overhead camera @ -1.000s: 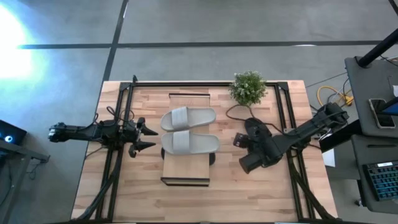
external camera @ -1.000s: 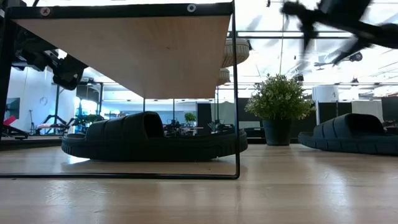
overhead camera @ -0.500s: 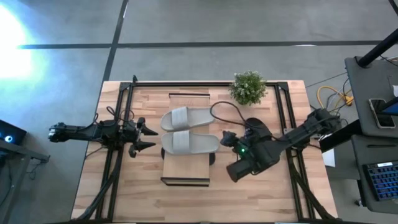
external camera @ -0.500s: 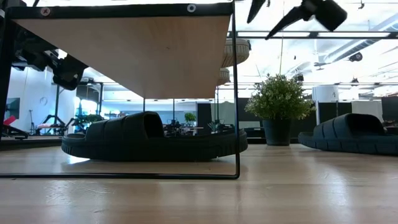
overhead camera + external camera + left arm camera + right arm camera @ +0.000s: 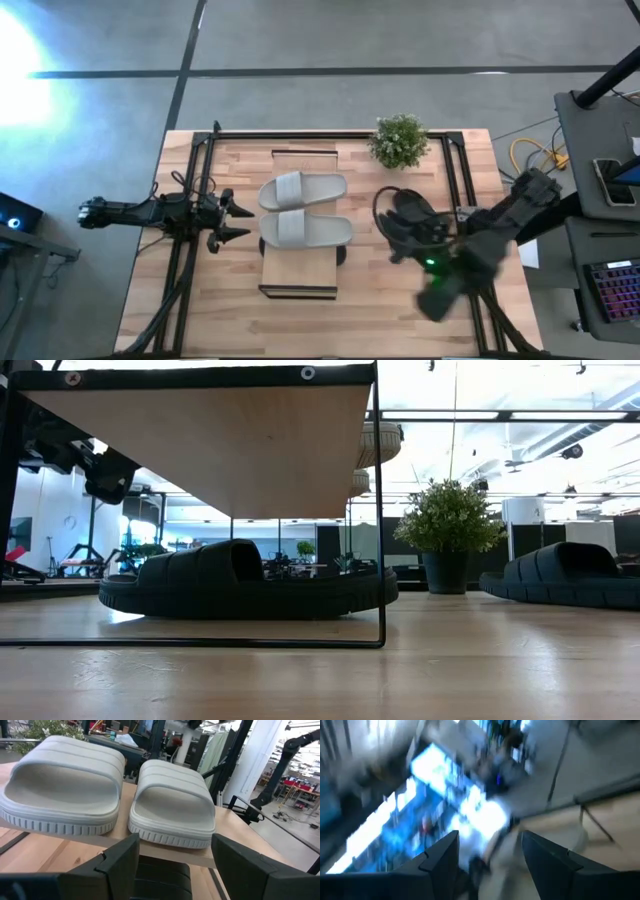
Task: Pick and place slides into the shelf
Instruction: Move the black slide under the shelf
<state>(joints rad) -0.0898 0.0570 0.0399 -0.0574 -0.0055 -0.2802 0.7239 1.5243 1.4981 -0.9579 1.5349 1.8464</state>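
The grey slides [image 5: 303,210] lie side by side on top of the shelf [image 5: 298,276], near the middle of the table [image 5: 350,310]. One black slide [image 5: 245,592] sits under the shelf on the tabletop, its edge showing past the plank in the high view. The other black slide [image 5: 412,215] lies on the table to the shelf's right, below the plant [image 5: 399,140].

The left gripper [image 5: 237,222] hovers just left of the shelf, pointing at the grey slides, fingers apart and empty. The right gripper [image 5: 400,240] is blurred beside the loose black slide; in the right wrist view its fingers [image 5: 441,855] stand apart with nothing between them.
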